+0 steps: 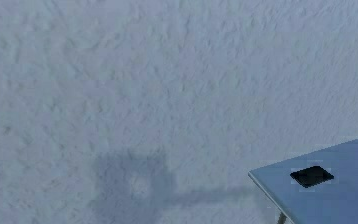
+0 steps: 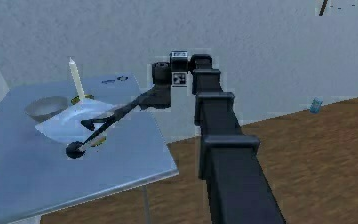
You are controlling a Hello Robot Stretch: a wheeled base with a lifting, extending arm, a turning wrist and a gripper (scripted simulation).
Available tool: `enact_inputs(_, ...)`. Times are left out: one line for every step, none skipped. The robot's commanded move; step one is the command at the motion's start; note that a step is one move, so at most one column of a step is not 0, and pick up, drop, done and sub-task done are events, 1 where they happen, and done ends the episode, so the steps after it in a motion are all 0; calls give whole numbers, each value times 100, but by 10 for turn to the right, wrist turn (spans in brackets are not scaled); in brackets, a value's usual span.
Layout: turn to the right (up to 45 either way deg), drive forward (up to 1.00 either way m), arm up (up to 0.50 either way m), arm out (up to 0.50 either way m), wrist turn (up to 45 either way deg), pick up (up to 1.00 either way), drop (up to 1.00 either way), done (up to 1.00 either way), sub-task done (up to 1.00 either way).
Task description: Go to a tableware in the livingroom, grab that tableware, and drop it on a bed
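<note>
Arm side view, lower middle to upper middle: dark, square-sectioned arm [image 2: 227,150], built of blocky stepped segments, stretched away from the bottom edge and narrowing toward its far end. At that end, two small white squares [image 2: 180,57] with black marks. Just left of them, the claw's [image 2: 84,138] dark boxy body, with two thin fingers [image 2: 117,110] slanting down and to the left across the counter [image 2: 107,170].

On the left of the frame: smooth, flat, blue-grey counter top with straight edges, on thin legs. On it, a flat white plate [image 2: 57,127], the likeliest tableware, lying directly behind the fingers. Cannot tell whether the claw grasps anything, or whether it touches the plate. Just up and left of the plate, a shallow greyish bowl [image 2: 47,106]. Behind the plate, a slim, pale candle [image 2: 75,80], upright.

At right, brown wooden floor [image 2: 317,150] with plank lines, and a small blue thing [image 2: 315,104] near the pale wall [image 2: 267,40].

Forward view: rough, bumpy pale wall [image 1: 137,80]; in the lower right corner, the counter's [image 1: 337,195] smooth corner, carrying a flat black square [image 1: 312,177].
</note>
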Motion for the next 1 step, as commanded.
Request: enact_inputs(0,0,0,0,-330,0,0,0,0)
